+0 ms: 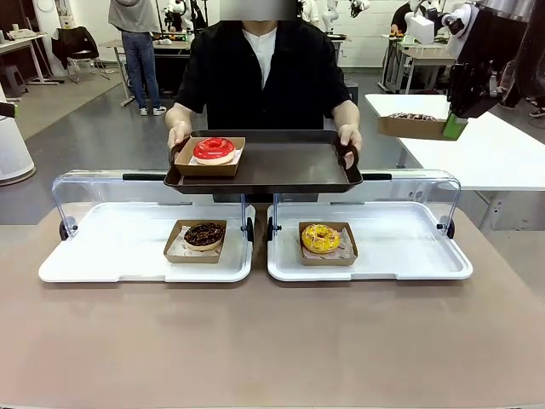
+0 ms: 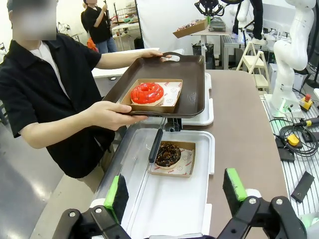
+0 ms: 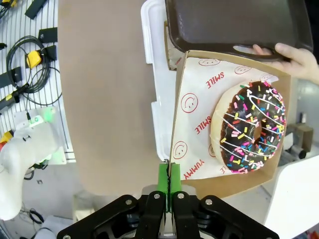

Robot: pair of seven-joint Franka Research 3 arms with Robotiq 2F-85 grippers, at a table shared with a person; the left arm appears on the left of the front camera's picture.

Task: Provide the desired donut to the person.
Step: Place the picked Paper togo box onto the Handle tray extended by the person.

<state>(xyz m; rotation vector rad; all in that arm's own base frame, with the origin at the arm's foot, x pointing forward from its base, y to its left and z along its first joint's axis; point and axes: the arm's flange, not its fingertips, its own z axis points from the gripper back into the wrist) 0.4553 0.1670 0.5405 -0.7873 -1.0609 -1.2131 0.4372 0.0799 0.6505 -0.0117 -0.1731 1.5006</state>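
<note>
One thin edge grip carries the sprinkled donut
Front: my right tool (image 1: 454, 126) pinches its box (image 1: 412, 125) beside the person's tray (image 1: 281, 166). Left wrist: my left tool (image 2: 175, 195) gapes empty. Right wrist: sprinkled donut (image 3: 253, 127) sits at the box's far end; a tilt could slide it off

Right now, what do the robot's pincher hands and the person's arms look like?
The left gripper is black with chunky jointed fingers and bright green pads at the tips. The right gripper is black with green pads too, on a white arm. The person wears a black short-sleeved top with a white collar, forearms bare.
</note>
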